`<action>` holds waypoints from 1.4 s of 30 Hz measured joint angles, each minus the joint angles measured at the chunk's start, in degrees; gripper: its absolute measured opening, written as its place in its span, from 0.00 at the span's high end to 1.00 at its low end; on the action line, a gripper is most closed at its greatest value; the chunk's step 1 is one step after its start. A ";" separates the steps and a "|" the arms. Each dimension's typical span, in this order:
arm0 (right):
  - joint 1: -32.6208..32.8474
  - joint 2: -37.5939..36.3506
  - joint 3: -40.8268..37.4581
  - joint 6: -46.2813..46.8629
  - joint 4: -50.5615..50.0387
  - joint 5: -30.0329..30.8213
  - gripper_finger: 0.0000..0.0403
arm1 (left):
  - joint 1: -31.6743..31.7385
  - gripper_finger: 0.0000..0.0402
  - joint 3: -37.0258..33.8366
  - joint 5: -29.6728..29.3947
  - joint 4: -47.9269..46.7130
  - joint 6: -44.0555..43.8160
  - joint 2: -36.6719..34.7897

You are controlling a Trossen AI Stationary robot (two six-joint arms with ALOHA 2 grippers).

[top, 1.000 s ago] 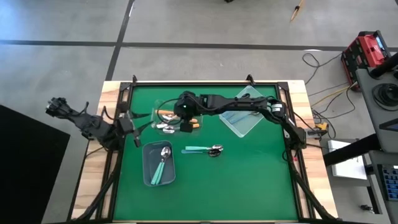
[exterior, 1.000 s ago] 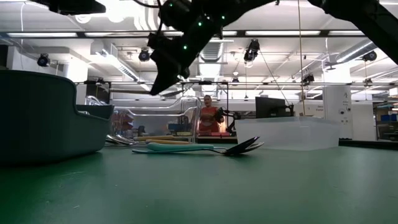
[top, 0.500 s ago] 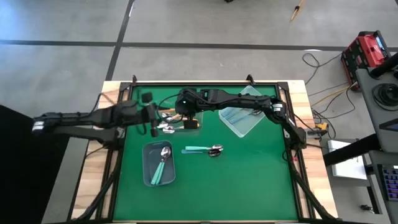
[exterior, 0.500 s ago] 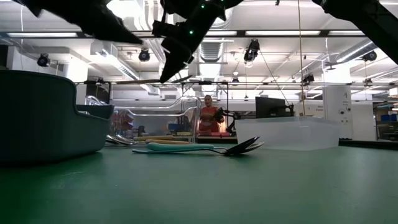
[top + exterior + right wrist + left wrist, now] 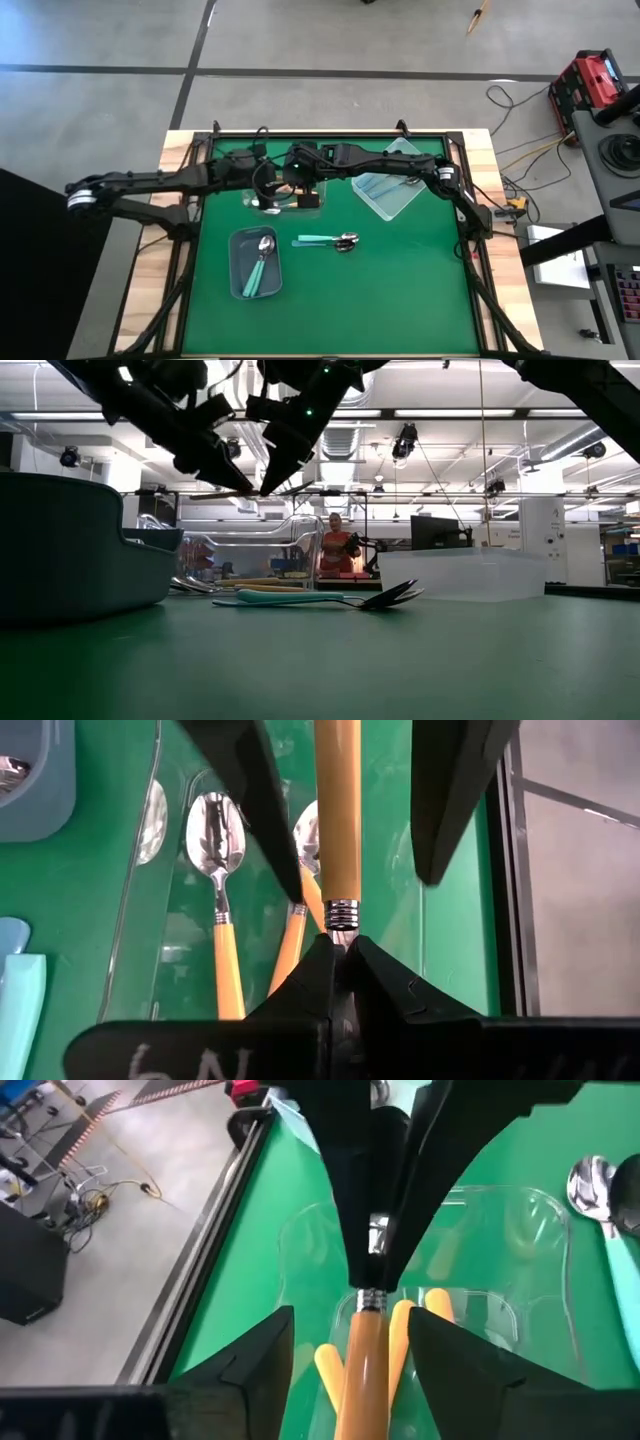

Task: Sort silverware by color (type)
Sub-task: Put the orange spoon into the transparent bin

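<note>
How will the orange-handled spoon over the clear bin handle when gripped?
Orange plastic-handled metal spoon: probably stiff, jutting straight from the right gripper without sagging. Its glossy rounded handle looks slippery, might swivel in the jaws. Slim, so likely light.

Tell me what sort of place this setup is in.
Most likely a robotics lab or workshop hall. The low view shows ceiling light strips and a monitor behind the green table; the high view shows a concrete floor with loose cables.

Two spoons lie on the table, right of the bin holding another spoon.
</note>
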 joint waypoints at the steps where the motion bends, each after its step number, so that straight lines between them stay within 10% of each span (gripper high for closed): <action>1: 0.00 0.00 -0.02 0.00 -0.02 0.00 0.97 | 0.22 0.54 0.03 0.05 0.43 0.40 0.94; 9: 0.00 0.02 -0.04 -0.02 -0.02 -0.02 0.97 | 0.61 0.58 0.03 0.06 3.07 2.13 6.78; 18: 0.00 0.04 -0.09 -0.26 0.13 -0.07 0.97 | 0.54 0.93 0.03 0.38 5.89 2.63 7.70; 30: -0.44 0.02 1.24 5.51 1.86 1.05 0.70 | 0.92 0.93 0.03 -10.35 -1.82 -1.53 6.74; 42: -2.27 -6.23 6.36 7.87 -16.85 4.50 0.68 | 4.57 0.93 0.03 -10.14 -8.83 -3.96 6.77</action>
